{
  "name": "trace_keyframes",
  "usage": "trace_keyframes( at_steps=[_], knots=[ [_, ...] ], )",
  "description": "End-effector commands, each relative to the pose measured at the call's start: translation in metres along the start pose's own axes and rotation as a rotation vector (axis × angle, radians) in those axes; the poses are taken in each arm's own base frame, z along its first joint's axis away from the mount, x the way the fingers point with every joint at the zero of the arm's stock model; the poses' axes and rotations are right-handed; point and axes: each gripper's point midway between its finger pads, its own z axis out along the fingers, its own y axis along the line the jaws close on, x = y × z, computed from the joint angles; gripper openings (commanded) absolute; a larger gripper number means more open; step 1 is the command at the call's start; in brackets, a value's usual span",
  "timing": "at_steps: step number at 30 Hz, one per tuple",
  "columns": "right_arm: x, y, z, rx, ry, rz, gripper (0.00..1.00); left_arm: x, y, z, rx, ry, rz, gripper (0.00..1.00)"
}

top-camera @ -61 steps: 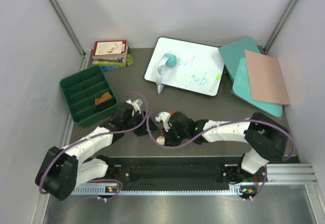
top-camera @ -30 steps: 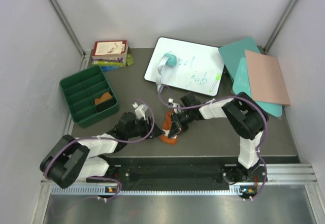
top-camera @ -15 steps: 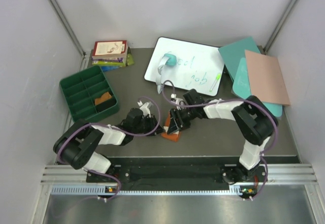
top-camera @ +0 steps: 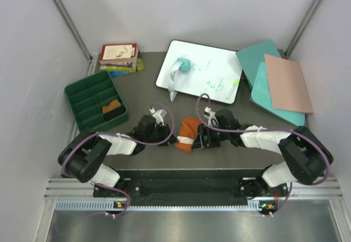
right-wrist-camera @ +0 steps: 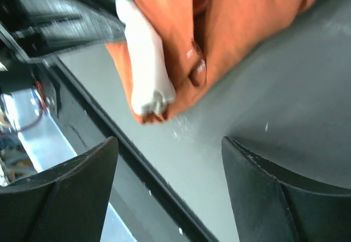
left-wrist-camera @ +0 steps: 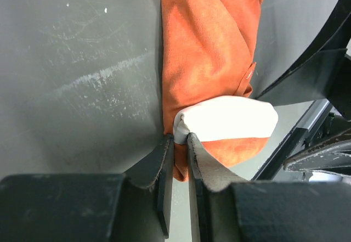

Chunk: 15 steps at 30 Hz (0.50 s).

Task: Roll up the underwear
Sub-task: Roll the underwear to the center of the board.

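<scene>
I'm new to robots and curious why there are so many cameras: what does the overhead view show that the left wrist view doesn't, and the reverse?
Only overhead: the green tray, the whiteboard and the books. Only the left wrist: the left jaws pinching the white waistband up close. Both: the rust-orange underwear, folded on the dark table.

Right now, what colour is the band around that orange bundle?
The underwear has a white band; the left wrist view shows it best.

green tray [top-camera: 83,81] left, book stack [top-camera: 118,57] behind, whiteboard [top-camera: 200,72] w/ marker [top-camera: 232,90], teal boards [top-camera: 258,55] & pink board [top-camera: 288,83] rt
</scene>
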Motion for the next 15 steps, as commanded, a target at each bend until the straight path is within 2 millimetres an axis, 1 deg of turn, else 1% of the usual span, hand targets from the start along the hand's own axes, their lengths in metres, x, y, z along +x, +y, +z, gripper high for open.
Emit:
trace_keyframes(
  at_steps=[1,3,5,7,10,11,13,14,15],
  knots=[
    [-0.036,0.012,0.008,-0.066,-0.154,0.015,0.74,0.014,0.023,0.001,-0.11,0.039,0.014,0.19],
    [-0.034,0.007,0.014,-0.064,-0.153,0.034,0.73,0.013,0.021,0.001,-0.103,0.037,0.018,0.19],
    [-0.035,0.01,0.018,-0.095,-0.157,0.047,0.72,0.013,0.017,0.002,-0.097,0.037,0.023,0.19],
    [-0.032,0.001,0.025,-0.069,-0.142,0.074,0.7,0.014,0.016,0.002,-0.094,0.038,0.022,0.19],
    [-0.022,-0.013,0.03,-0.018,-0.117,0.104,0.62,0.013,0.013,0.002,-0.09,0.032,0.02,0.19],
    [-0.018,-0.018,0.031,-0.001,-0.103,0.116,0.53,0.012,0.013,0.001,-0.088,0.028,0.018,0.2],
    [-0.012,-0.026,0.033,0.032,-0.091,0.132,0.43,0.011,0.011,0.0,-0.085,0.026,0.01,0.23],
    [-0.011,-0.028,0.033,0.042,-0.088,0.137,0.31,0.01,0.009,0.0,-0.081,0.022,0.01,0.32],
    [-0.009,-0.033,0.033,0.064,-0.081,0.145,0.23,0.008,0.008,-0.001,-0.082,0.018,0.009,0.39]
  ],
)
